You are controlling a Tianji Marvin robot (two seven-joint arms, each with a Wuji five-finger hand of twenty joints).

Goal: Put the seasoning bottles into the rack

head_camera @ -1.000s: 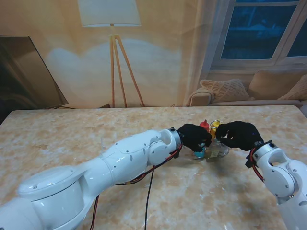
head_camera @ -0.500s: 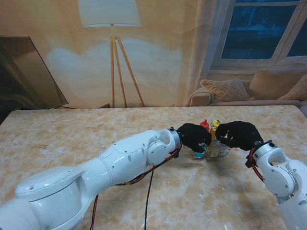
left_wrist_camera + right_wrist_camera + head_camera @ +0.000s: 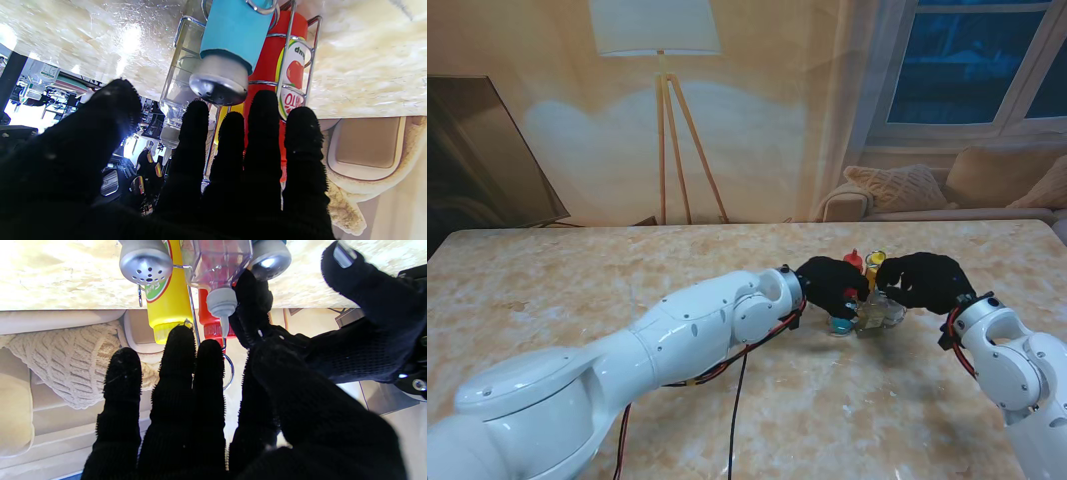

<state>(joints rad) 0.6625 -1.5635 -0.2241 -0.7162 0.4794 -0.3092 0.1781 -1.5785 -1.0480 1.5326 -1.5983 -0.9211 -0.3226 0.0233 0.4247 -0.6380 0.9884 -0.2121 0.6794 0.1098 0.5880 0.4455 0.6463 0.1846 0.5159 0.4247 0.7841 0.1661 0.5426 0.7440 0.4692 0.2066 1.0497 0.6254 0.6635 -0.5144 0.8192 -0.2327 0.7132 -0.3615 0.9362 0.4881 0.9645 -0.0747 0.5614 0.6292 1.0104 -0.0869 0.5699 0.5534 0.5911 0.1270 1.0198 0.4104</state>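
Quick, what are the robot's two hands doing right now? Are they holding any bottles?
Left hand: open, fingers spread beside the blue shaker in the rack, gripping nothing.
Right hand: open at the rack, fingers spread, holding no bottle.

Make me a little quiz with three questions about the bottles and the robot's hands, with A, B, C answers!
1. Where is the red ketchup bottle?
A. Inside the wire rack
B. Lying on the sofa
C. Under the lamp

2. What colour is the label on the shaker with the silver top?
A. Green
B. Blue
C. Pink

3. What is the left hand doing?
A. Squeezing a bottle
B. Making a fist
C. Open, fingers spread

Answers: 1 A, rack wires cross in front of it. 2 B, its wrap is bright blue. 3 C, the left wrist view shows the fingers apart, gripping nothing.
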